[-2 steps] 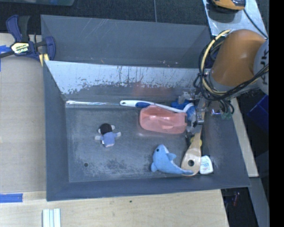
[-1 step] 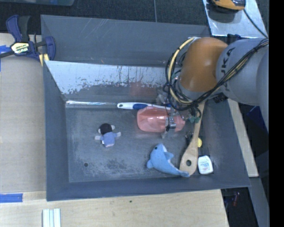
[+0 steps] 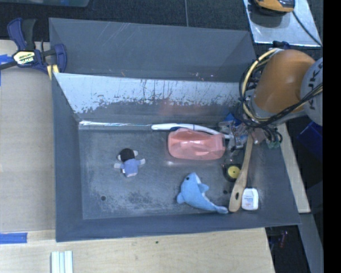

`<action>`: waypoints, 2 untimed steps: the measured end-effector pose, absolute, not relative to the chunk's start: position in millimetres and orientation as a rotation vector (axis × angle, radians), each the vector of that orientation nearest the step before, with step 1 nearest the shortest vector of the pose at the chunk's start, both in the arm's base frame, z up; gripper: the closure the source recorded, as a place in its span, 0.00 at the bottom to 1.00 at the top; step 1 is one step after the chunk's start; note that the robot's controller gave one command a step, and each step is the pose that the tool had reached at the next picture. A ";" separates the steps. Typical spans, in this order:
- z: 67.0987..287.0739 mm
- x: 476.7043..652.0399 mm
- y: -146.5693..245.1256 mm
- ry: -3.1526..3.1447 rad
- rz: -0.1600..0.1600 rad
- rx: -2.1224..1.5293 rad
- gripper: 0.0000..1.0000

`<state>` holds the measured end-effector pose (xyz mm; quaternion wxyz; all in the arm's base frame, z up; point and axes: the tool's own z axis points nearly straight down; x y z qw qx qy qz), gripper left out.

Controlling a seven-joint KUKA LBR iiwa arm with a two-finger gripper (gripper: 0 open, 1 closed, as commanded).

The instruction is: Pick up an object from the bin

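I'm watching the gripper (image 3: 234, 136) at the pink case (image 3: 196, 145), right end | open or closed, can't tell | judging it light, stiff, slippery; pinch across its width

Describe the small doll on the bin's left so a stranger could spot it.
In the grey metal bin, look at the left half of the floor, where one thing lies alone. It is a small figure with a round black head and a pale lilac body; the blue dolphin toy and pink oblong piece to its right are larger.
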<state>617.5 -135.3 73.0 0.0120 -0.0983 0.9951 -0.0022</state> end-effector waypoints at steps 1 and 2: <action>73.3 617.4 -135.3 3.103 -0.007 -0.305 1.00; 186.0 617.8 -141.1 3.106 -0.007 -0.271 1.00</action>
